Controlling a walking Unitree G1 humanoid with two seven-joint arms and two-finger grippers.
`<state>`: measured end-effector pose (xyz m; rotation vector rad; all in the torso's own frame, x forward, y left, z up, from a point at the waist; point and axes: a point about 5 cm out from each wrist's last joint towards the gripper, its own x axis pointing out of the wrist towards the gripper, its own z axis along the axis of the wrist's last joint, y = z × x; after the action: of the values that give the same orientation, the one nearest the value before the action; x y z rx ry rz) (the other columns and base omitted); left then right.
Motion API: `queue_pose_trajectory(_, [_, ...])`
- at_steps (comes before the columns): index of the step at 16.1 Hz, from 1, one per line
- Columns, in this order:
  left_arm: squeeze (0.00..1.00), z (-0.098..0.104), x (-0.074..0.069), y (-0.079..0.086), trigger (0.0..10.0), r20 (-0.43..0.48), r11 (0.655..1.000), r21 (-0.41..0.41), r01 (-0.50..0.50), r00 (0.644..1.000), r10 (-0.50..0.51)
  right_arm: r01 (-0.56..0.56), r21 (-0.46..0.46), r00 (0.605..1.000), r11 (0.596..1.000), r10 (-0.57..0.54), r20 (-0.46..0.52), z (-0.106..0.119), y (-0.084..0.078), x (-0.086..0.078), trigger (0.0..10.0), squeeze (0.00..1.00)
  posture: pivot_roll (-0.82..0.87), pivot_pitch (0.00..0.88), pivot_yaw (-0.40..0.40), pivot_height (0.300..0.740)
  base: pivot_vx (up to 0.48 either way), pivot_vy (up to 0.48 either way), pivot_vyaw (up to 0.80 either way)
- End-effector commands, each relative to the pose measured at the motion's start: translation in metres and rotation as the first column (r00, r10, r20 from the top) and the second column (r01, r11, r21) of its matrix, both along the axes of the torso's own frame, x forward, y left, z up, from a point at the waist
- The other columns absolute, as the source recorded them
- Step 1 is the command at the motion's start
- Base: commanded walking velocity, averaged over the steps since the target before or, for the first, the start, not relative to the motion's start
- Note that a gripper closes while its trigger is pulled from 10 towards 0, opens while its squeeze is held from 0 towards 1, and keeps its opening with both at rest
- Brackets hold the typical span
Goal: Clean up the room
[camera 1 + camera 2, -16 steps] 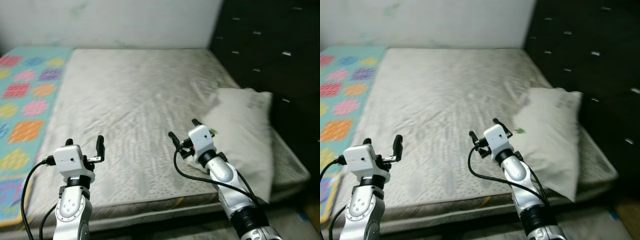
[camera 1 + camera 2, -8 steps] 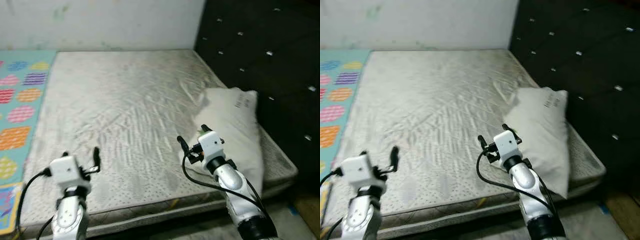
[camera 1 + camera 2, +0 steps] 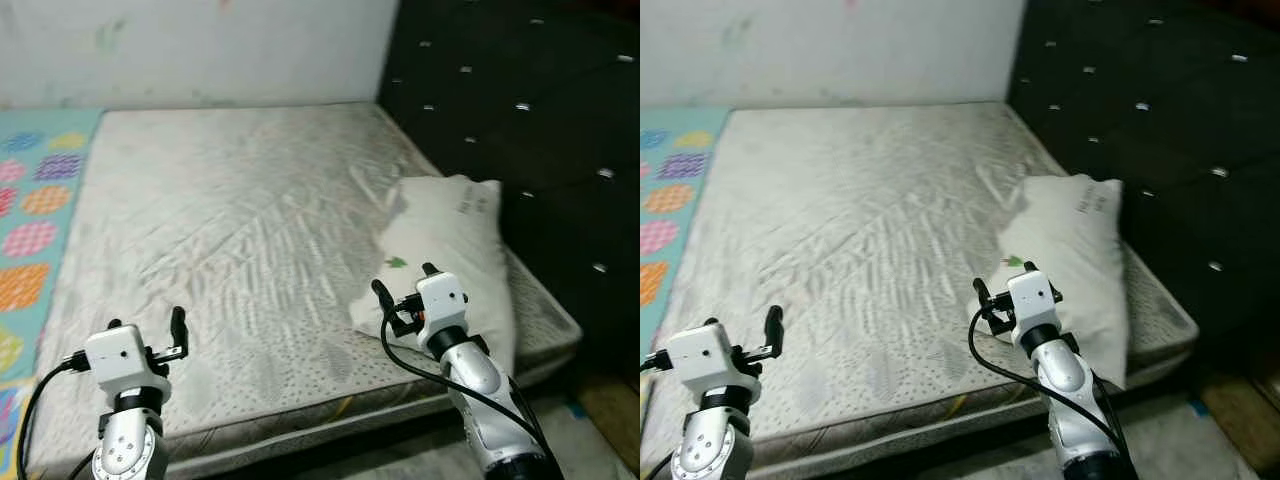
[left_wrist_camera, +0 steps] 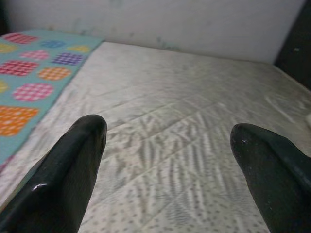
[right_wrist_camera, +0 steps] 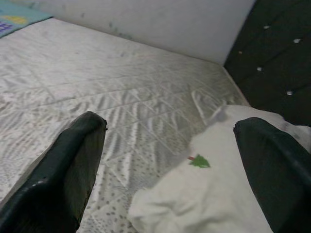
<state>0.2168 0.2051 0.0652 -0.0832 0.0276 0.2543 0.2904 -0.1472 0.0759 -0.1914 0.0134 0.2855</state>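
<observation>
A white pillow (image 3: 452, 253) with a small green tree print lies crooked at the right edge of the bare grey mattress (image 3: 230, 220), by the dark headboard. My right gripper (image 3: 405, 285) hovers open just in front of the pillow's near corner; the pillow (image 5: 209, 189) appears between its fingers in the right wrist view. My left gripper (image 3: 146, 322) is held open over the mattress's near left part, holding nothing. In the left wrist view the mattress (image 4: 165, 126) stretches ahead between the fingers.
A black tufted headboard (image 3: 520, 120) runs along the right side. A colourful patterned mat (image 3: 25, 230) lies to the left of the mattress. A pale wall (image 3: 190, 50) stands behind. The mattress's front edge is close below my arms.
The camera has swung right and nearer, so the pillow and headboard now sit closer to centre. My right gripper has come up to the pillow's near corner. Both grippers stay open.
</observation>
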Motion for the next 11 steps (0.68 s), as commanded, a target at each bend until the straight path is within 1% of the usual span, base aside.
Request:
queue_pose_trajectory(1, [0.0,0.005,0.0024,-0.0017,10.0,0.014,1.0,0.001,0.009,1.0,-0.009,0.013,0.007,1.0,1.0,-0.013,0.005,0.003,-0.0021,0.0002,10.0,0.0,-0.09,0.0,-0.035,0.74,0.0,0.0,-0.8])
queue_pose_trajectory(5, [0.0,0.0055,0.0039,-0.0034,10.0,0.013,1.0,-0.002,0.021,1.0,-0.021,0.03,0.004,1.0,1.0,-0.03,0.005,0.0061,-0.0066,0.0021,10.0,0.0,-0.09,0.0,-0.031,0.74,0.0,0.0,-0.8])
queue_pose_trajectory(8, [0.0,0.0054,0.0039,-0.0026,10.0,0.01,1.0,-0.007,0.016,1.0,-0.016,0.032,0.023,0.999,0.999,-0.033,0.01,0.0076,-0.0061,0.0007,10.0,0.0,-0.09,0.0,-0.029,0.74,0.0,0.0,0.0])
queue_pose_trajectory(10, [0.0,0.0051,0.0035,-0.0018,10.0,0.006,1.0,-0.005,0.014,1.0,-0.014,0.055,0.052,0.998,0.997,-0.054,-0.014,0.005,-0.0051,0.0002,10.0,0.0,-0.09,0.0,-0.026,0.74,0.0,0.0,0.0])
queue_pose_trajectory(11, [0.0,0.0054,0.004,-0.0013,10.0,0.007,1.0,-0.004,0.012,1.0,-0.012,0.075,0.081,0.997,0.994,-0.073,-0.037,0.0025,-0.0058,0.0002,10.0,0.0,-0.09,0.0,-0.026,0.74,0.0,0.0,0.0])
